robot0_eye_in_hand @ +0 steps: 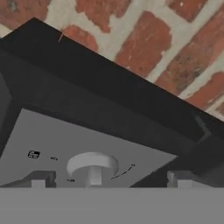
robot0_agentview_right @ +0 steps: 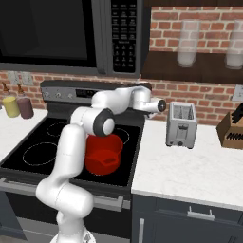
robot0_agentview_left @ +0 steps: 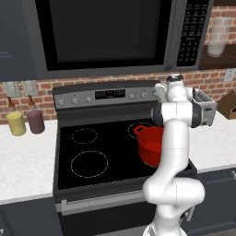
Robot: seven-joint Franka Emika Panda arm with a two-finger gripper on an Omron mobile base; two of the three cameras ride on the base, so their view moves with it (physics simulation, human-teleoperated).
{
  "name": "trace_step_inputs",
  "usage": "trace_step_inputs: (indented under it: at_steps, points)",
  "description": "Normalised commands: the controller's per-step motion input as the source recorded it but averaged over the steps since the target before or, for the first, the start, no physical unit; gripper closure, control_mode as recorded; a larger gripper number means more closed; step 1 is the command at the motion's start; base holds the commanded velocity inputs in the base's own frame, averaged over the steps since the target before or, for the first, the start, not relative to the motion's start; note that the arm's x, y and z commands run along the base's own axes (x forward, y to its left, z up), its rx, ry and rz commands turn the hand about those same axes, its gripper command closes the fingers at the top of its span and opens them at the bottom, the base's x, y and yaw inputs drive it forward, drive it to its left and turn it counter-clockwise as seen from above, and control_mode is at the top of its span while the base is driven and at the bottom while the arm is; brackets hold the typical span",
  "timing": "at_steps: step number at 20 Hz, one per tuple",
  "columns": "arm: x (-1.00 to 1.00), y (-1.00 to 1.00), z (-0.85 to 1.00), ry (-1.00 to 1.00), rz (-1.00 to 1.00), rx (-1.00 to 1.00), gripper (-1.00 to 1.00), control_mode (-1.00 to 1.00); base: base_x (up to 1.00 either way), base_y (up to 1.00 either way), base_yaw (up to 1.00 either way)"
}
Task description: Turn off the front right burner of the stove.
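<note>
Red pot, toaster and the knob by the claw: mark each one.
red pot (robot0_agentview_right: 103, 156), right base view, on its front wall.
toaster (robot0_agentview_right: 181, 124), right base view, on its steel front face.
knob (robot0_eye_in_hand: 92, 165), hand view, on its round cap, between the claw's fingertips.

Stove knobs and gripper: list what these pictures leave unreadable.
- Gripper: hand view, fingertips cut by the bottom edge; grip on the knob unclear.
- Stove knob markings: base views, too small.
- Red pot: left base view, partly behind the arm.
- Front right ring: both base views, under the pot.
</note>
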Motion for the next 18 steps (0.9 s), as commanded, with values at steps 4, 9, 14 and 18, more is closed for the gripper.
trace_step_inputs:
  at_steps: [4,9,14,18]
  points:
    - [0.46,0.00,-0.10,0.00,0.00,0.00,-1.00,-1.00,0.00,0.00,0.00]
    - [0.50,0.00,-0.08,0.00,0.00,0.00,-1.00,-1.00,0.00,0.00,0.00]
    - [0.58,0.05,-0.12,0.00,-0.01,0.00,-1.00,-1.00,0.00,0.00,0.00]
    - [0.43,0.12,0.00,-0.01,-0.07,0.00,-1.00,-1.00,0.00,0.00,0.00]
